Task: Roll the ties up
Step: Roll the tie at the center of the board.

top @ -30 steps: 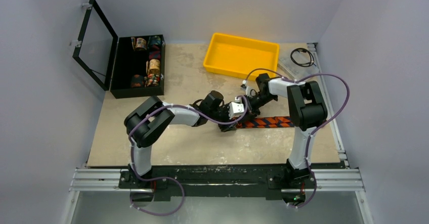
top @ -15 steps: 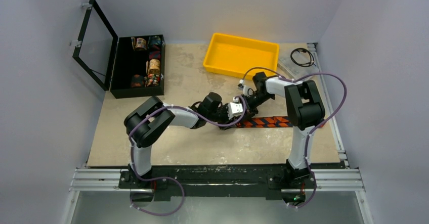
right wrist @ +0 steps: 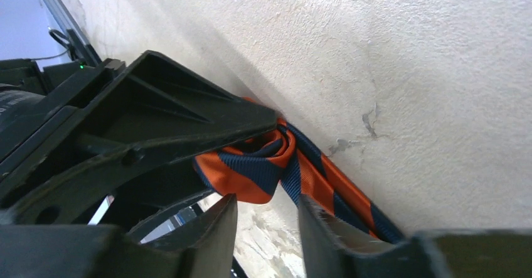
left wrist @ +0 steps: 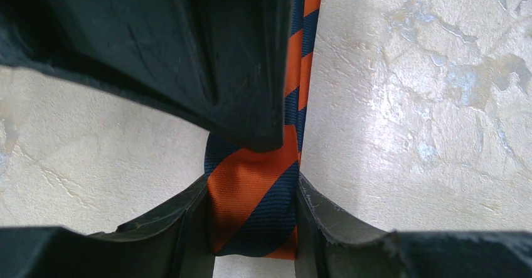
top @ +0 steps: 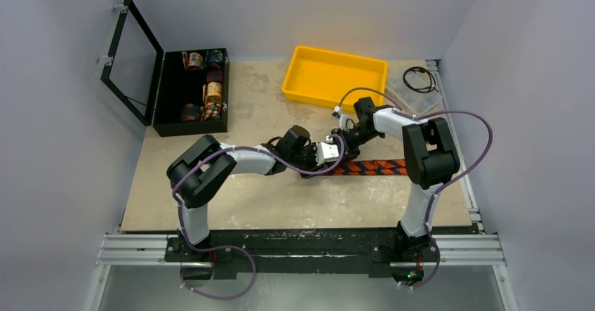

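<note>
The tie (top: 372, 167), striped orange-red and dark navy, lies flat along the table right of centre. Its left end is curled into a small loose roll (right wrist: 251, 165). My left gripper (top: 312, 167) is shut on that end, and both fingers press the sides of the striped fabric (left wrist: 251, 209). Right beside it, my right gripper (top: 330, 158) meets it from behind. The right gripper (right wrist: 266, 212) stands open just short of the curl, with only bare table between its fingers. One right finger (left wrist: 207, 52) hangs over the tie in the left wrist view.
A yellow tray (top: 298, 79) sits at the back centre. An open black case (top: 168, 114) at the back left holds several patterned fabric rolls (top: 212, 90). A black cable (top: 419, 78) lies at the back right corner.
My right gripper has opened and let go of the tie's end. The left jaws have closed in on the curled end. Both wrists have shifted slightly.
</note>
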You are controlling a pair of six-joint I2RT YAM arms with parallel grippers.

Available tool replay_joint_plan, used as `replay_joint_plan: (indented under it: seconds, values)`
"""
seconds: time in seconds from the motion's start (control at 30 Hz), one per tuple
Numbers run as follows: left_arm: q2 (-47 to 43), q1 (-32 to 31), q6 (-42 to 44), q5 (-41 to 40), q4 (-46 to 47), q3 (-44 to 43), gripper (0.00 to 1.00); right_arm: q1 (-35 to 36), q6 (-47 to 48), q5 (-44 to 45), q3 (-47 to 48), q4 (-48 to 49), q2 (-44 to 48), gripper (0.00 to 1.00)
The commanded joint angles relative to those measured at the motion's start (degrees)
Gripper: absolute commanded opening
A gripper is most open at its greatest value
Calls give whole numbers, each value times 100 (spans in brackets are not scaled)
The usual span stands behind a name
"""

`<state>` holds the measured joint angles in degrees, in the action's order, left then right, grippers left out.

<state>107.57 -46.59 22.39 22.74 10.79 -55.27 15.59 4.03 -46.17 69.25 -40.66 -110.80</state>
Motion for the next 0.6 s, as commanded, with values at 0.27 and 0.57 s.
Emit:
replay_joint_plan:
  seconds: [0.27,0.57]
  values:
    - [150,116,128,249,-1175,43,29,-180,90,958,105,307,-835,11]
    - [-443,218,353,971,-1450,-513,33,-180,81,1403,138,296,-1077,9]
